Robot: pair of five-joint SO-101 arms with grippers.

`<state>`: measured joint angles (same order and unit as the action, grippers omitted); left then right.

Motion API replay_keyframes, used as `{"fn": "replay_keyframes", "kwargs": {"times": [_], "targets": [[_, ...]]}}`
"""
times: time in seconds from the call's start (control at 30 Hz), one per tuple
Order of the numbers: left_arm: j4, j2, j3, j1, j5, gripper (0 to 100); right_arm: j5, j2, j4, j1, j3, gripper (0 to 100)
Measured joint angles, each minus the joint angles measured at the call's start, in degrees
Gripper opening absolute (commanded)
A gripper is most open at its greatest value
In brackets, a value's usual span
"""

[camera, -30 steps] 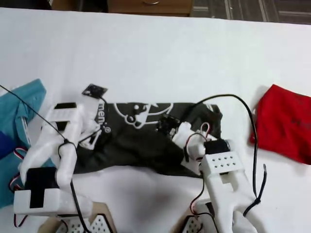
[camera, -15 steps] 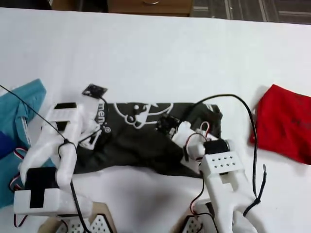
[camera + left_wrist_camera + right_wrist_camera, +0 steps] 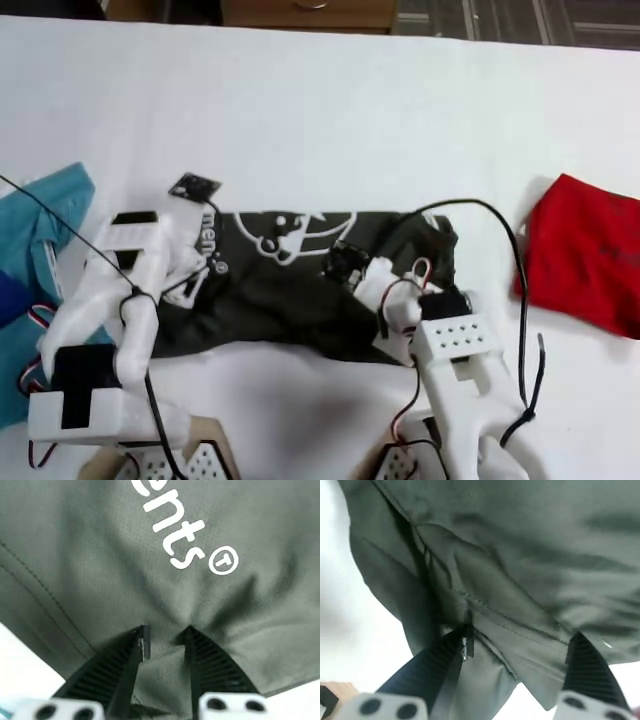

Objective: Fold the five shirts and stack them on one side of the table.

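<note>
1. While watching the black shirt (image 3: 290, 295), can place it mid-table (image 3: 320, 110), stretched in a long band between the two arms, rumpled along the near edge, print facing up.
2. Over to the left gripper (image 3: 165, 632): nipped tight on a pucker of that dark cloth just below the white lettering, at the band's left end.
3. Across to the right gripper (image 3: 522, 642): spread wide over a seamed hem toward the right end, touching fabric but not clamped on it.
4. Judging the step: mid-fold on this one garment, probably the lengthwise fold, with one end held and the other not yet grabbed.
5. Off to the sides, worth noting the red shirt (image 3: 585, 255) lying folded near the table's right edge and a blue shirt (image 3: 45, 240) bunched at the left edge, well apart from each other; can't count five from here.
6. Calls next, most likely, for closing the right gripper on that hem, then lifting both ends together and carrying the edge over evenly.
7. Needs care: thin, slack cloth, so easy to catch a single layer or drag the whole shirt; also a cable (image 3: 522, 300) beside the right arm to keep out of the fold.
</note>
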<state>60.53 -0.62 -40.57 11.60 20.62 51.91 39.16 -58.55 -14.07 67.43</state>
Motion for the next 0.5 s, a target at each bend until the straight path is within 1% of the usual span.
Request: {"fn": "replay_keyframes", "kwargs": {"times": [0.13, 0.27, 0.3, 0.43, 0.5], "targets": [[0.0, 0.0, 0.0, 0.0, 0.0, 14, 0.0, 0.0, 3.4, 0.0, 3.4, 30.9], [0.0, 0.0, 0.0, 0.0, 0.0, 14, 0.0, 0.0, 4.7, 0.0, 3.9, 30.5], [0.0, 0.0, 0.0, 0.0, 0.0, 14, 0.0, 0.0, 5.3, 0.0, 3.9, 28.9], [0.0, 0.0, 0.0, 0.0, 0.0, 14, 0.0, 0.0, 7.5, 0.0, 3.9, 16.1], [0.0, 0.0, 0.0, 0.0, 0.0, 14, 0.0, 0.0, 8.9, 0.0, 3.9, 13.3]]}}
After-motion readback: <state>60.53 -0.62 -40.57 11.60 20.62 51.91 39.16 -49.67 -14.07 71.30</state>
